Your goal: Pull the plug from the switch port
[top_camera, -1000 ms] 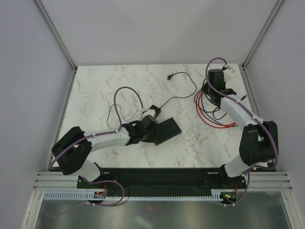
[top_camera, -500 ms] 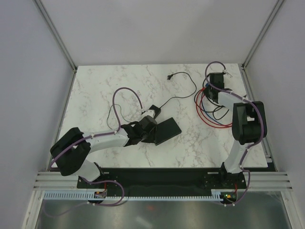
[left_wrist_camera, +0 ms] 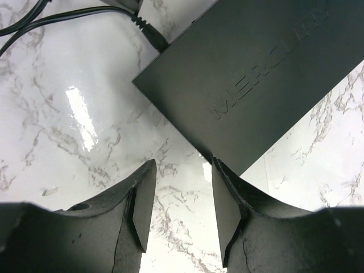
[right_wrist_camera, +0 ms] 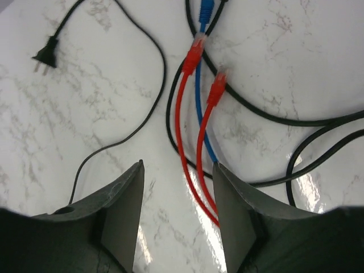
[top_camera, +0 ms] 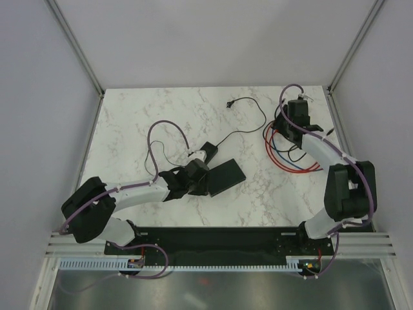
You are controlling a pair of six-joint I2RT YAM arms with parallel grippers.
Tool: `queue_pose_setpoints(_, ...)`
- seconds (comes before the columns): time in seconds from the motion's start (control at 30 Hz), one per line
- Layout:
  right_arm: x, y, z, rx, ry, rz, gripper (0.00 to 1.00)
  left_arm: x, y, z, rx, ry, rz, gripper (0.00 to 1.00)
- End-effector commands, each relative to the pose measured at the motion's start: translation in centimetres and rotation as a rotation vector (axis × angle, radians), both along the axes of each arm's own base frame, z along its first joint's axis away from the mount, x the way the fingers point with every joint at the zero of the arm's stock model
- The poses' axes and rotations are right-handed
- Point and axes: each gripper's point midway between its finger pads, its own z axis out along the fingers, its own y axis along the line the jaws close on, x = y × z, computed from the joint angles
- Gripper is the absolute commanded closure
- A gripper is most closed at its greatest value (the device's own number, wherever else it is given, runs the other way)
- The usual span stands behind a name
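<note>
Two arms, two grippers, one marble table (top_camera: 129,123). The bases sit at the bottom edge of the top view.

The left gripper (left_wrist_camera: 179,196) is low in the middle of the top view. Its jaws are partly open with only bare table between them, holding nothing. The near corner of the switch (left_wrist_camera: 250,74) lies just past the right-hand fingertip; whether they touch cannot be told.

There is one switch, flat on the table at centre frame. It is matte black, turned diagonally, with raised lettering on its lid. One black lead (left_wrist_camera: 149,35) meets its upper-left edge in the left wrist view.

Two black boxes in all. The smaller black box (top_camera: 208,152) lies just beyond the switch, up and to the left. One thin cord (top_camera: 242,126) runs from it toward the far edge and ends in one two-prong plug (right_wrist_camera: 44,57), which lies loose on the table.

The right gripper (right_wrist_camera: 177,193) is at upper right of the top view, well apart from the switch. Its jaws are spread and empty, over a pile of loose cables.

The right wrist view shows two red connectors (right_wrist_camera: 196,50) (right_wrist_camera: 218,86) and one blue connector (right_wrist_camera: 206,8). All three lie free on the table, with several black cables (right_wrist_camera: 267,116) looping around them.
</note>
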Motion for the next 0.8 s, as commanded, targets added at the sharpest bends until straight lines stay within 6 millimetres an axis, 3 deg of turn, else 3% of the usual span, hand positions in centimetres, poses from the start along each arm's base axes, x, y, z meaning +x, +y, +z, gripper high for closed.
queue_pose_setpoints(0.0,-4.5,2.4,2.5,-0.027,-0.034,0.132,0.41,0.2,0.9,1.4,-0.016,-0.057,0.015,0.48)
queue_pose_setpoints(0.17,-11.0,7.9,0.7,0.024,0.006,0.347,0.41,0.9,0.4,4.1,-0.097,-0.149,0.012,0.48)
queue_pose_setpoints(0.27,-15.0,10.3,-1.1,0.069,0.049,0.459,0.41,2.8,0.3,6.5,-0.09,-0.239,0.038,0.48)
queue_pose_setpoints(0.4,-18.5,12.9,-2.9,0.18,0.094,0.559,0.42,4.8,0.4,6.9,-0.05,-0.286,0.051,0.49)
queue_pose_setpoints(0.57,-20.7,14.6,-4.2,0.301,0.111,0.594,0.4,7.1,1.0,5.3,-0.048,-0.235,0.082,0.51)
queue_pose_setpoints(0.77,-21.1,15.9,-6.1,0.34,0.149,0.62,0.39,8.9,1.1,4.6,-0.093,-0.211,0.098,0.51)
